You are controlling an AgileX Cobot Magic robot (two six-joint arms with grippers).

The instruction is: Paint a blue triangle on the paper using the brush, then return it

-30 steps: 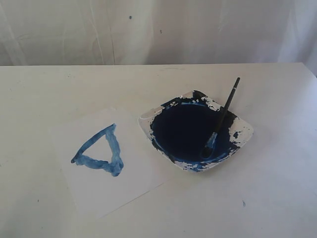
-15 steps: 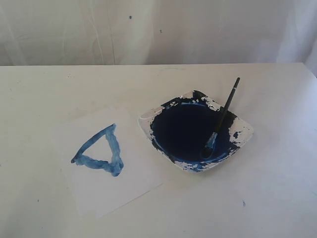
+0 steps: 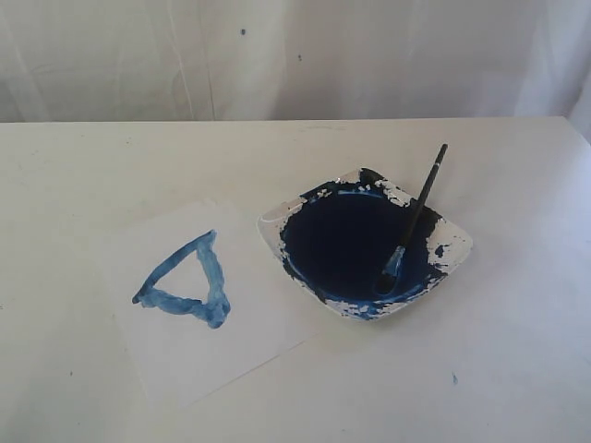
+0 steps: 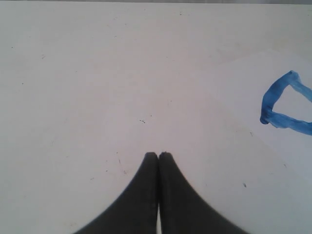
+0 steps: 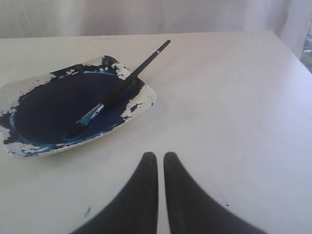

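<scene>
Smooth matte-black jaws, curved, tapering toward rounded ends

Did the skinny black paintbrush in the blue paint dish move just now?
No. The thin black-handled paintbrush leans on the same corner of the paint-smeared white dish as before, bristles in the blue paint.

Matt paper (image 3: 249, 318), glossy wet paint (image 3: 342, 245) in the dish (image 3: 455, 242) — smooth black brush (image 3: 414, 217) handle, matt table (image 3: 517, 351)

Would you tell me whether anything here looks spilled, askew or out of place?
Only small things: a blue paint fleck on the table near the dish, whose white rim is smeared blue.
</scene>
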